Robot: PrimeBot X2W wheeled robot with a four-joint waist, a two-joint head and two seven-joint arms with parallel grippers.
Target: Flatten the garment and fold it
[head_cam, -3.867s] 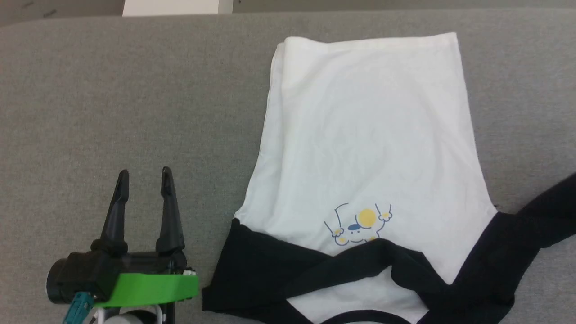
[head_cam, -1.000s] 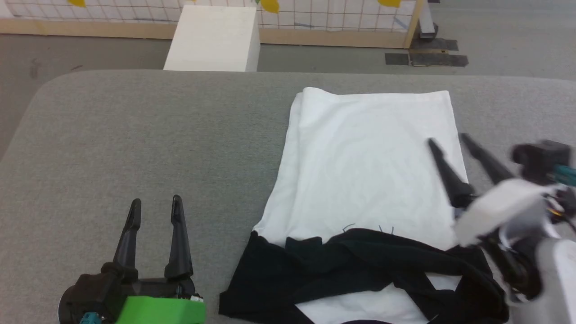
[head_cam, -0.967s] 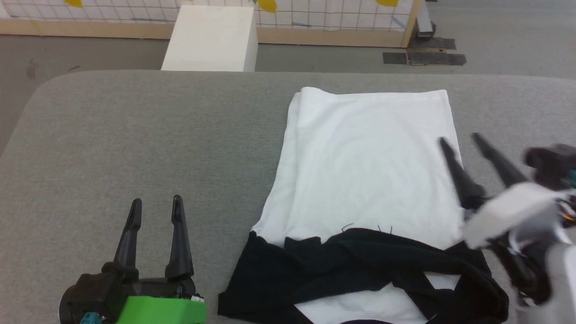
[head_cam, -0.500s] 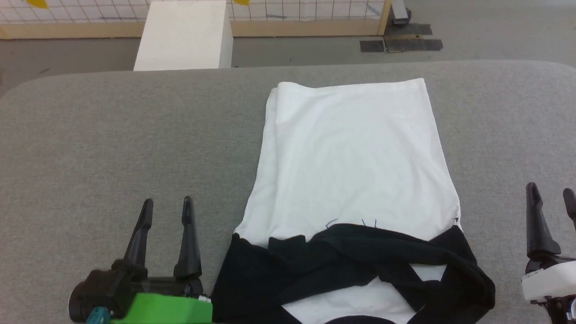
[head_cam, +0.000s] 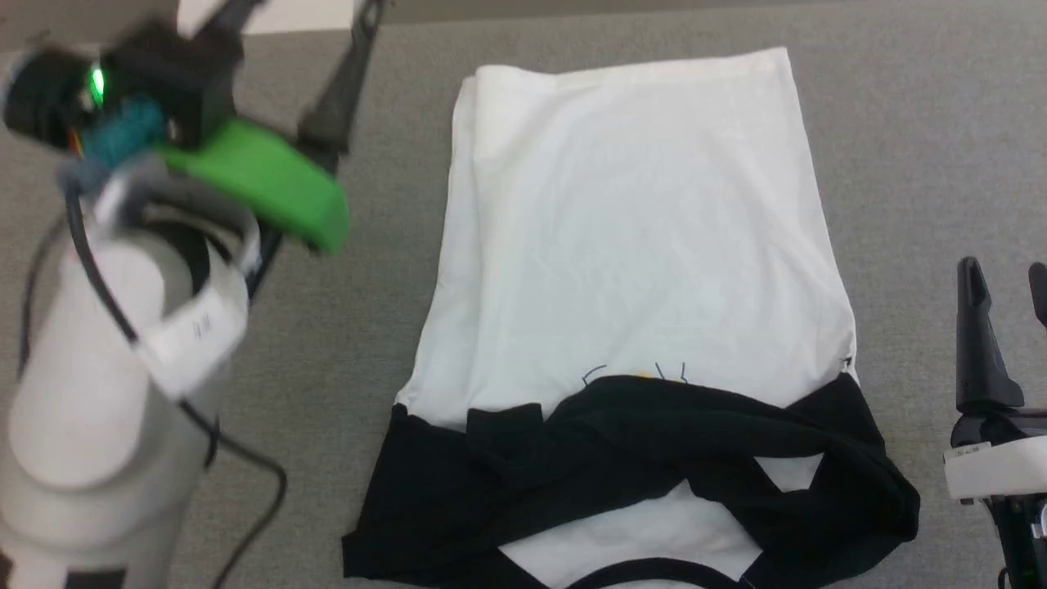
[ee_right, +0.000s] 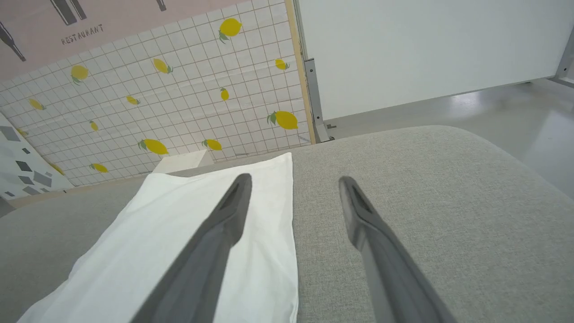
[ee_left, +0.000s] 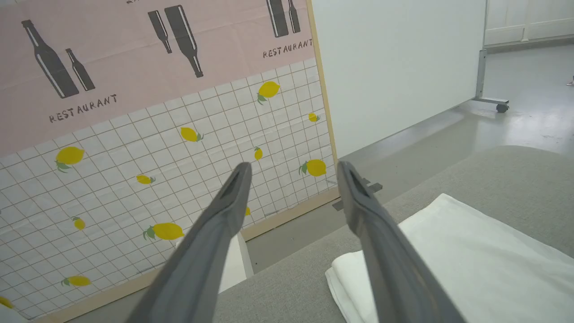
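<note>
Grey tabletop wide around garment

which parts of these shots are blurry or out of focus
head view: left tool smeared, garment sharp; left wrist view: near fingers soft, lemon wall crisp; right wrist view: right tool soft too, grey surface crisp

1. The garment's print lies mostly hidden under the black sleeves; only blue line tips show.
2. The collar is cut by the bottom edge.
3. The left gripper is blurred, its fingers running off the head view's top.
4. The right gripper's outer finger is cut by the right edge.
</note>
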